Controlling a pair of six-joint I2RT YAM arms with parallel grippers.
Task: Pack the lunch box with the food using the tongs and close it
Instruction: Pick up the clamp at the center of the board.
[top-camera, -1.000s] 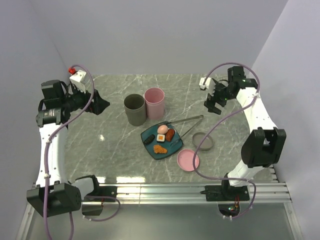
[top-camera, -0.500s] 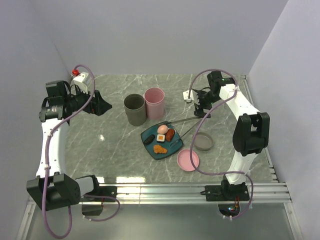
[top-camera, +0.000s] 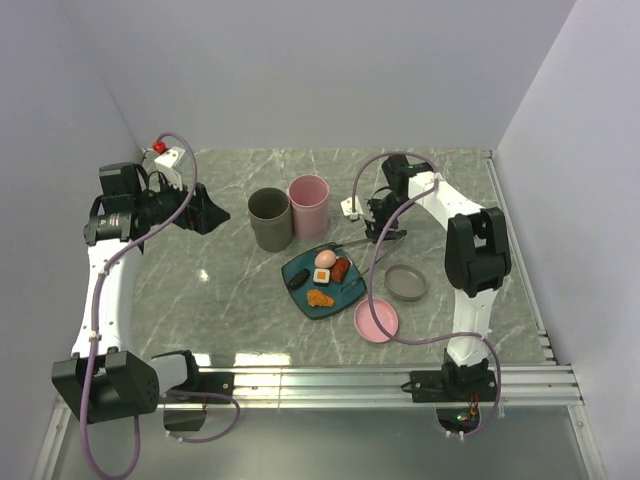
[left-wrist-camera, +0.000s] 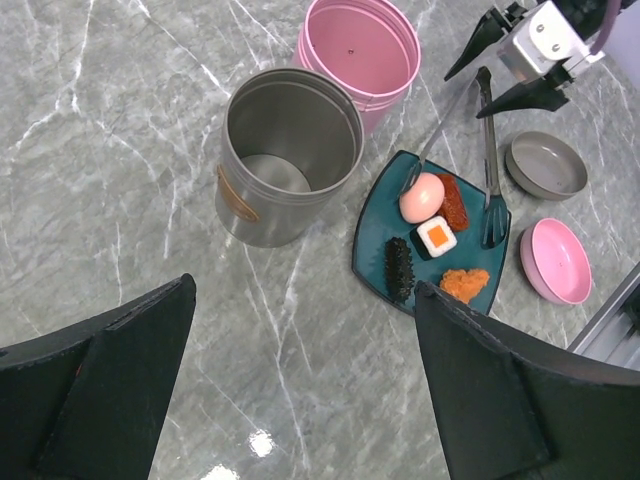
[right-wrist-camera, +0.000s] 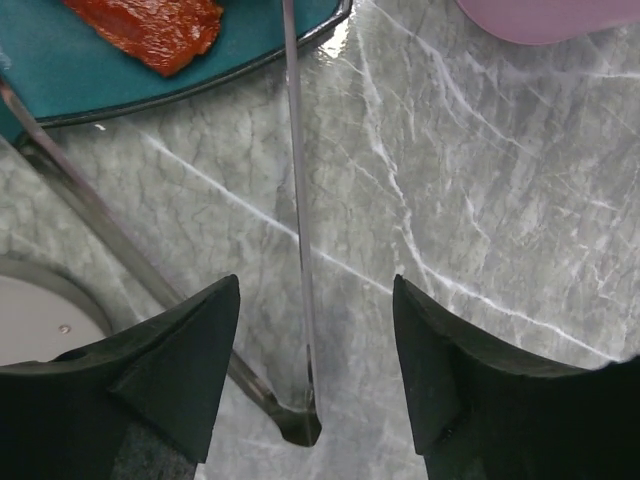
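Right now the long slim silver metal tongs (left-wrist-camera: 489, 150) lie flat on the grey marble tabletop (top-camera: 220, 290). Their long axis runs from the teal square plate (left-wrist-camera: 372, 238) out to the right tool (top-camera: 383, 225). The joined end points away from the plate, and the two thin arms fan out toward the food. One tip lies by the pale pink egg-like ball (left-wrist-camera: 421, 197), the other at the plate's edge beside the red-brown sausage (left-wrist-camera: 453, 200).

The right tool's jaws are spread, with one of its fingers (right-wrist-camera: 170, 370) on each side of the joined end. Only the right wrist view shows the gap on both sides; in the top view the tool hides that end. The same close view catches just a piece of the sausage.

The left wrist view takes in all five bites on the plate, including the white-and-orange block (left-wrist-camera: 436, 236), the dark brown piece (left-wrist-camera: 398, 268) and the orange fried nugget (left-wrist-camera: 465, 284). It also looks down into the open grey round tin (left-wrist-camera: 290, 150) and the pink round tin (left-wrist-camera: 360, 50), which stand upright just beside each other.

The left tool (top-camera: 205, 212) hangs over the left of the tabletop, well apart from the plate, with its jaws wide apart.
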